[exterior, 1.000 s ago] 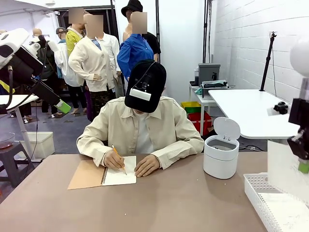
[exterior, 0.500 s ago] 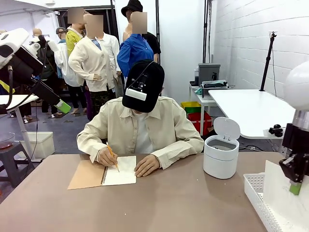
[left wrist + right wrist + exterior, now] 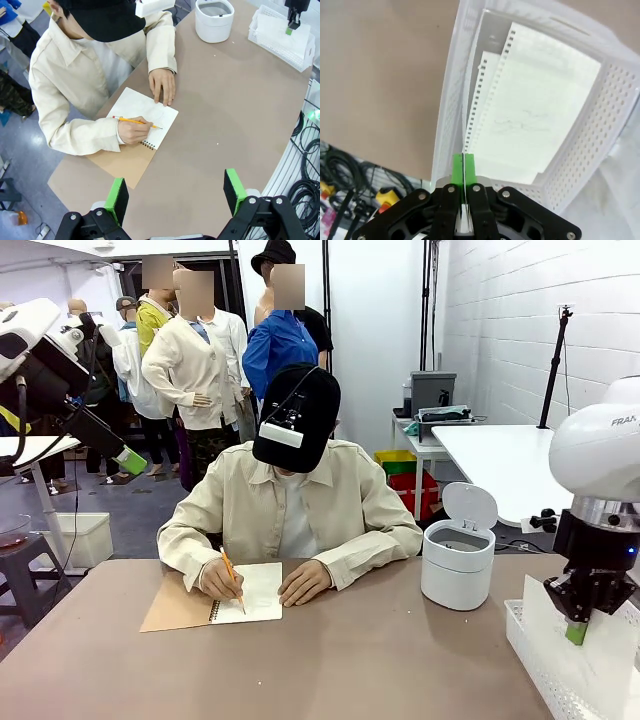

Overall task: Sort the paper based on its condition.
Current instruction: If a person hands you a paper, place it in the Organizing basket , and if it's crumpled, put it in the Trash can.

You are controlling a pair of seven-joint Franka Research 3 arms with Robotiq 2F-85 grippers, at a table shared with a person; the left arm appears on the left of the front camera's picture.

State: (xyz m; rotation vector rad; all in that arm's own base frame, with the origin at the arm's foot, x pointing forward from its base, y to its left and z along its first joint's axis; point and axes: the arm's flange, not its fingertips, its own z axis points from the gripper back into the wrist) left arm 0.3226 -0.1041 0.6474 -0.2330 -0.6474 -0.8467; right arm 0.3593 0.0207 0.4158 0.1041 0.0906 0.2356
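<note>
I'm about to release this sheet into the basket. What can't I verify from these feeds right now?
- Sheet in the right gripper: right wrist view sees it edge-on, so its marks and condition are unreadable.
- Basket: front view cuts it off at the picture's edge; the held sheet covers its inside.
- Scribbles on the stacked sheets: too faint to read.
- White bin: contents too small in the left wrist view.

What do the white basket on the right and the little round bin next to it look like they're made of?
The basket looks like moulded white plastic: thin, slightly translucent walls pierced by a regular grid of small holes. The round bin seems to be smooth, matte white plastic too, with a hinged lid standing open; metal can't be ruled out. The sheet in the right gripper is thin white paper.
</note>
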